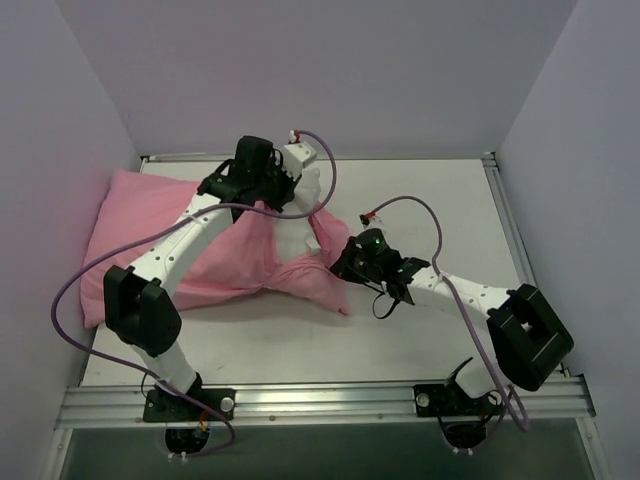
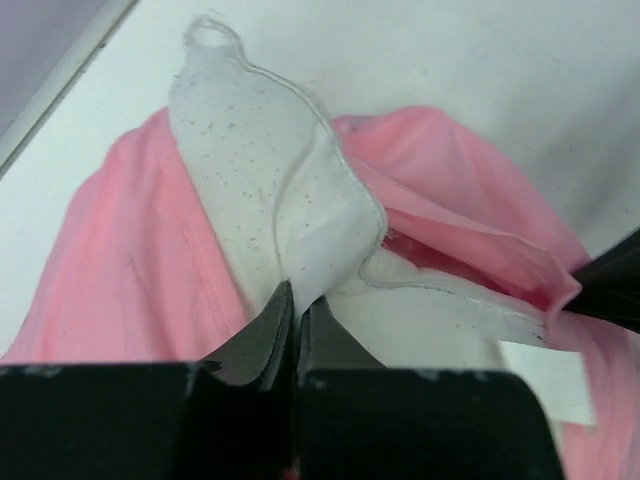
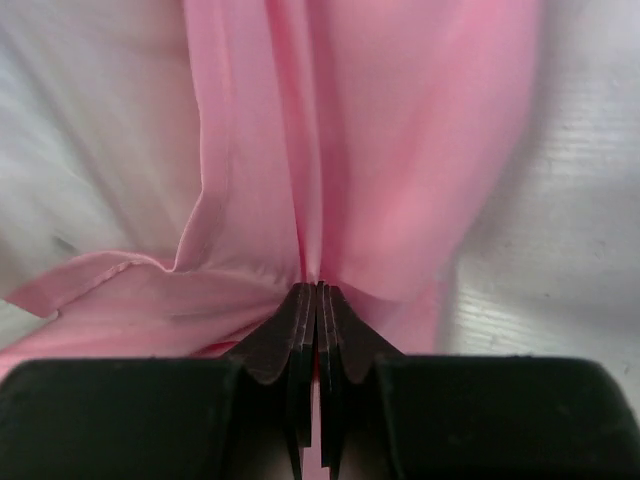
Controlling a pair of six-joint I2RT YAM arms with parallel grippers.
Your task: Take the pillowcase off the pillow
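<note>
The pink pillowcase (image 1: 150, 225) lies bunched across the left and middle of the table. The white pillow (image 1: 298, 236) sticks out of its open end near the centre. My left gripper (image 1: 302, 180) is shut on a raised corner of the pillow (image 2: 270, 170), its jaws (image 2: 296, 298) pinching white fabric, with pink pillowcase (image 2: 130, 260) on both sides. My right gripper (image 1: 350, 262) is shut on a fold of the pillowcase (image 3: 400, 150) at its open edge, the jaws (image 3: 318, 287) tight on pink cloth. White pillow (image 3: 90, 130) shows to the left of that fold.
The white table (image 1: 430, 200) is walled by grey panels at the back and sides. A metal rail (image 1: 330, 400) runs along the near edge by the arm bases. Purple cables loop off both arms. The tip of the right gripper (image 2: 615, 290) shows in the left wrist view.
</note>
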